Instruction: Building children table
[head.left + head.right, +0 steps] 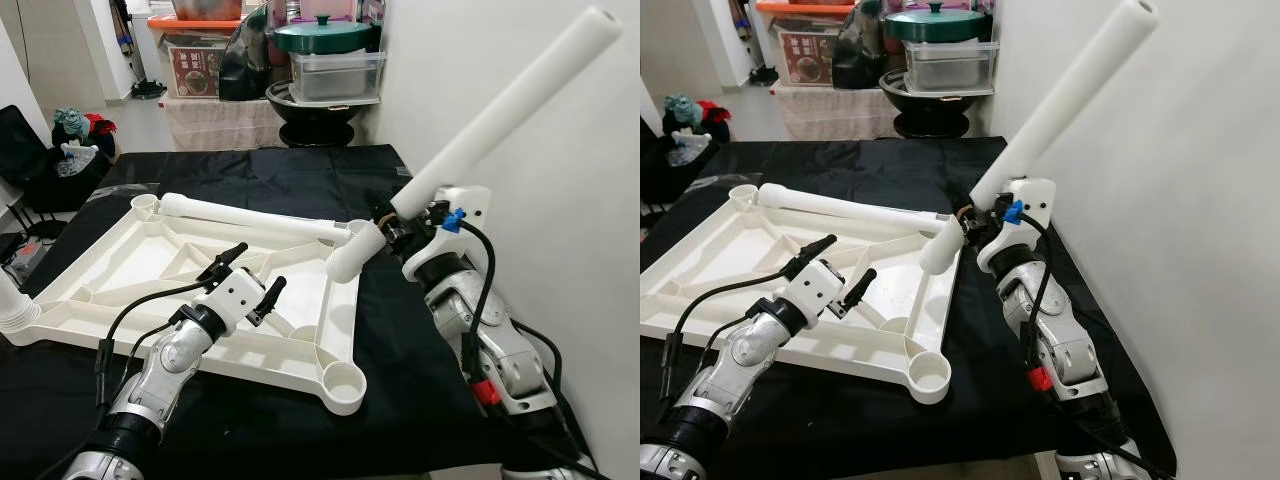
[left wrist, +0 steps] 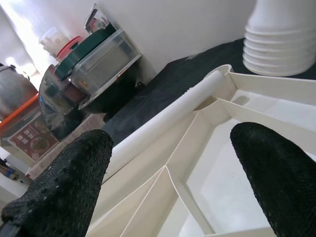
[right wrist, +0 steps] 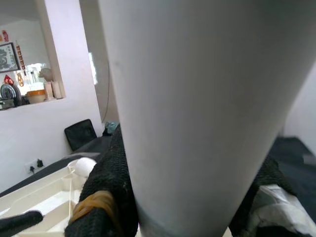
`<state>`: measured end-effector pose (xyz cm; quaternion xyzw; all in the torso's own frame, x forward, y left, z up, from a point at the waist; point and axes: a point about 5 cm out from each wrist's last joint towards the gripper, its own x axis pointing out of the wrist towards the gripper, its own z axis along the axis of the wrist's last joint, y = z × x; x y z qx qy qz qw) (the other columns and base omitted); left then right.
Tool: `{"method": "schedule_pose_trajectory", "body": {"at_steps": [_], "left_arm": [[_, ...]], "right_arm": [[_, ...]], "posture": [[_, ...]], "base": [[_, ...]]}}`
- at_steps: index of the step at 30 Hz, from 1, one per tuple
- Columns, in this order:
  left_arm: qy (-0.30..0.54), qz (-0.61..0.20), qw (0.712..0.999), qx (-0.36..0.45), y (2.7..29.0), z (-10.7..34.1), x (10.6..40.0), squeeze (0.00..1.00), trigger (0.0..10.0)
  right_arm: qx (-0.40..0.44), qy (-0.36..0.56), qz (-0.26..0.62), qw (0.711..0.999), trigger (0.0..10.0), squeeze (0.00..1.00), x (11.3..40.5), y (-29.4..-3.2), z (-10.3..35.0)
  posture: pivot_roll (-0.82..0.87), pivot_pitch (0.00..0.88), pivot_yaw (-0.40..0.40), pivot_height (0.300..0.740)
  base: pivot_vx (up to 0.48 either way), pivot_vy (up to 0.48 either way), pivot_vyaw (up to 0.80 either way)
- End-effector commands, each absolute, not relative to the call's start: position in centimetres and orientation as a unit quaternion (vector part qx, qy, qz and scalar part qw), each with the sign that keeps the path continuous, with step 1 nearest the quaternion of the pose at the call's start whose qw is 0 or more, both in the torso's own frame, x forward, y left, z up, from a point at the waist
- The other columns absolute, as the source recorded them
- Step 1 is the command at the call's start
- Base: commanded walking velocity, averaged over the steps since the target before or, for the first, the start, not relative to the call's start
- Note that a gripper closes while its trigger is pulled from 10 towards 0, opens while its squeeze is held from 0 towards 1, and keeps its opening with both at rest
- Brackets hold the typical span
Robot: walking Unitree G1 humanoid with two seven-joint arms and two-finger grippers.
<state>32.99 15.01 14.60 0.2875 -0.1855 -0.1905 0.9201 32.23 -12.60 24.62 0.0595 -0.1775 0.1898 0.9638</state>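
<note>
Right gripper [image 1: 392,222] grips tilted table leg [image 1: 510,108]; left gripper [image 1: 252,274] hovers.

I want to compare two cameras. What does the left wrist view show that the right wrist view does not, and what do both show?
Left wrist view alone: both fingers of the left gripper, open over the tabletop, a ribbed white part, and a glass pot by the wall.

Right wrist view alone: the right gripper shut on a second leg, a black chair, and a ledge with small items.

Both: the white tabletop upside down on the black cloth, a leg lying along the tabletop's edge, and at least part of the left gripper.
</note>
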Motion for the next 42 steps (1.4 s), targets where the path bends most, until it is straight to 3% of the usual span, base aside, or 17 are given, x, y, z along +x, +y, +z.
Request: {"method": "schedule_pose_trajectory", "body": {"at_steps": [1, 8, 19, 42], "left_arm": [[-0.186, -0.186, 0.921, 0.287, 15.1, 14.6, 33.1, 0.00, 10.0], [-0.186, -0.188, 0.921, 0.287, 15.1, 14.6, 33.1, 0.00, 10.0], [-0.185, -0.187, 0.921, 0.287, 15.0, 14.7, 33.2, 0.00, 10.0], [-0.182, -0.182, 0.923, 0.285, 15.2, 14.5, 33.1, 0.00, 10.0]], "right_arm": [[-0.022, -0.259, 0.215, 0.941, 0.0, 0.00, 31.0, -11.3, 27.9], [-0.058, -0.253, 0.224, 0.939, 0.0, 0.00, 30.9, -11.5, 27.8], [-0.198, -0.186, 0.163, 0.948, 0.0, 0.00, 31.5, -14.2, 25.4], [-0.232, -0.105, 0.145, 0.956, 0.0, 0.00, 31.5, -14.7, 21.1]], "posture": [[0.03, 0.000, -0.014, 0.740], [0.03, 0.000, -0.011, 0.740], [0.02, 0.000, -0.009, 0.740], [0.03, 0.000, -0.017, 0.740]], "base": [[0.000, 0.000, 0.00], [0.000, 0.000, 0.00], [0.000, 0.000, 0.00], [0.000, 0.000, 0.00]]}}
